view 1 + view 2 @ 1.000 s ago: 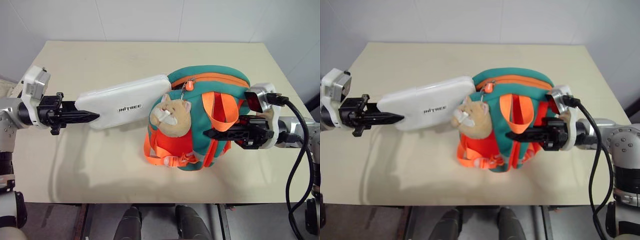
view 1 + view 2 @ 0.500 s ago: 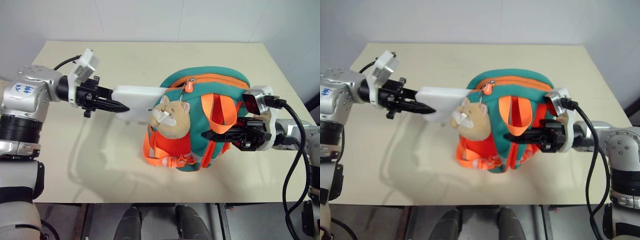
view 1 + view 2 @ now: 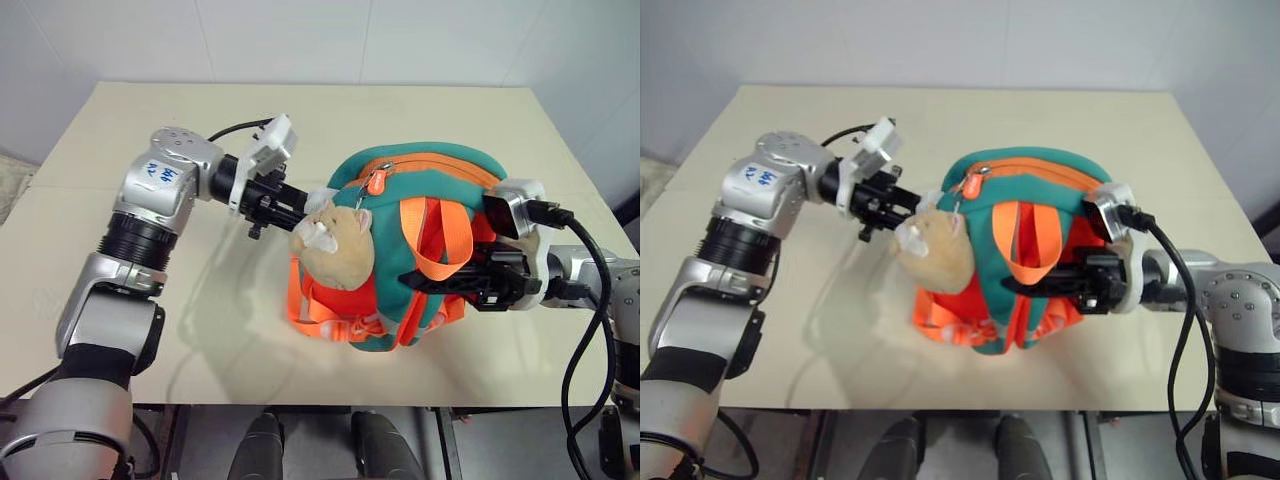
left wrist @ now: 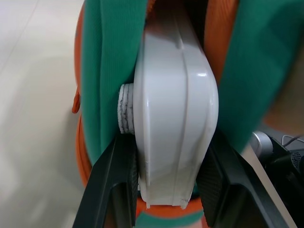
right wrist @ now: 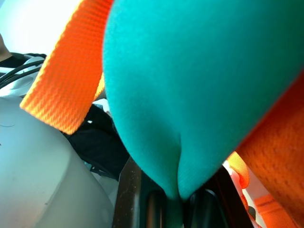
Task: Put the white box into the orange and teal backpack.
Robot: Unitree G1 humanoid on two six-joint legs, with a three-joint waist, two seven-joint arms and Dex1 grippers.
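Left tool (image 4: 161,190) pinching white box (image 4: 173,118) at its rear end, feeding it into opening of orange and teal backpack (image 3: 440,190) from 9 o'clock; box sitting mostly inside; right tool (image 3: 420,282) clamping teal fabric at 3 o'clock, probably bracing backpack on table (image 3: 200,340) against push.

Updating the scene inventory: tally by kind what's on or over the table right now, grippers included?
Backpack: 1
White box: 1, mostly inside the backpack
Plush cat: 1, on the backpack
Grippers: 2, left gripper and right gripper
Total: 5
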